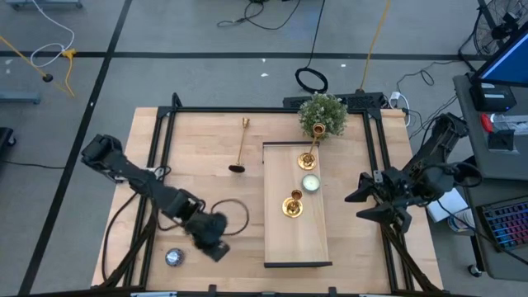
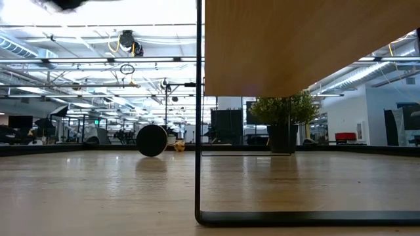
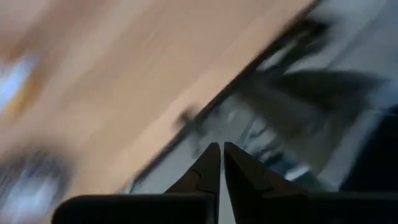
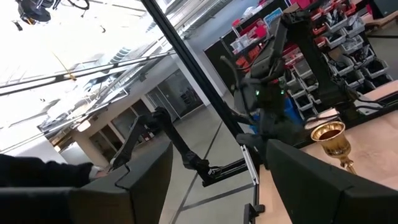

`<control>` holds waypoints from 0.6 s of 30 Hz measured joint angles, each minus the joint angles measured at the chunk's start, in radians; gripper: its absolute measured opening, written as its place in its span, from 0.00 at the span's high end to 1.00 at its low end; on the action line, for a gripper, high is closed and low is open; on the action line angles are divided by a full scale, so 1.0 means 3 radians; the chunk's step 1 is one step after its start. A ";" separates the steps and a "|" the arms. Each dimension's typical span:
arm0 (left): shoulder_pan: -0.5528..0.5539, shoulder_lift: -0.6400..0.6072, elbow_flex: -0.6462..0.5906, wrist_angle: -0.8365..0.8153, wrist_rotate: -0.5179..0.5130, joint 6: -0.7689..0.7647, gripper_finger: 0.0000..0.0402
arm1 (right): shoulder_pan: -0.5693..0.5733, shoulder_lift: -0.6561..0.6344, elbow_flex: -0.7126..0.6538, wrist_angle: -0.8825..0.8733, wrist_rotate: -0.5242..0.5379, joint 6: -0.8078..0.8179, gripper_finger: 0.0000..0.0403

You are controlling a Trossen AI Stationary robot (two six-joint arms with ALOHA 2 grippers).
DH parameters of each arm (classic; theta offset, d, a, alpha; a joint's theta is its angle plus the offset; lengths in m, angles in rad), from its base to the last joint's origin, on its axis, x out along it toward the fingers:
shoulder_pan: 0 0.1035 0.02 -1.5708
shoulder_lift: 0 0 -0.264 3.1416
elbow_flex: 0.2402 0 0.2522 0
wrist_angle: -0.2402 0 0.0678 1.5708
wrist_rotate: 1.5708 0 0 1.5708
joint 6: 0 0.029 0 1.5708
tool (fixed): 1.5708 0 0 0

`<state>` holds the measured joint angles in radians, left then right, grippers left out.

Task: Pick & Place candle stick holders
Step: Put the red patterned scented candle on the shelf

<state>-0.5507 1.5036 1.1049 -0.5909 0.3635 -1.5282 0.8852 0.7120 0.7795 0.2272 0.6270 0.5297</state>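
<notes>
Two gold candle stick holders [image 1: 308,157] [image 1: 293,206] stand on their round bases on a raised wooden board [image 1: 285,247] at the table's middle right. The farther one stands at the board's far end by a potted plant [image 1: 322,114]. In the right wrist view a gold cup [image 4: 329,138] shows beyond the fingers. My left gripper [image 1: 219,249] [image 3: 219,152] hovers shut and empty over the bare table left of the board. My right gripper [image 1: 361,202] is raised off the board's right side, open and empty.
A long gold stick with a dark round foot [image 1: 240,148] [image 2: 151,139] lies on the table left of the board. A silver tealight disc [image 1: 173,257] sits near the front left, and another tealight [image 1: 310,183] is on the board. A black frame [image 1: 247,110] rims the table.
</notes>
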 joint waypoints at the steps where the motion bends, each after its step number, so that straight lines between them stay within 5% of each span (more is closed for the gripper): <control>1: -0.0037 0.0000 0.0000 -0.0195 0.0136 -0.0162 0.96 | 0.0001 0.0000 0.0000 -0.0008 0.0001 -0.0005 0.37; 6: -0.0182 -0.0041 -0.0001 -0.1147 0.0063 -0.0958 0.99 | -0.0001 0.0014 -0.0062 -0.0024 0.0009 -0.0058 0.37; 14: -0.0462 -0.0363 -0.0210 -0.1090 -0.1213 -0.2087 0.99 | -0.0003 0.0015 -0.0329 0.0395 0.0176 -0.0034 0.37; 18: -0.0721 -0.0674 -0.0563 -0.0931 -0.1194 -0.2632 0.99 | -0.0003 0.0015 -0.0432 0.0695 0.0175 -0.0063 0.37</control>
<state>-0.7669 1.3014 0.9360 -0.8703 0.0053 -2.3177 0.8845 0.7166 0.6499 0.4358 0.6796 0.5108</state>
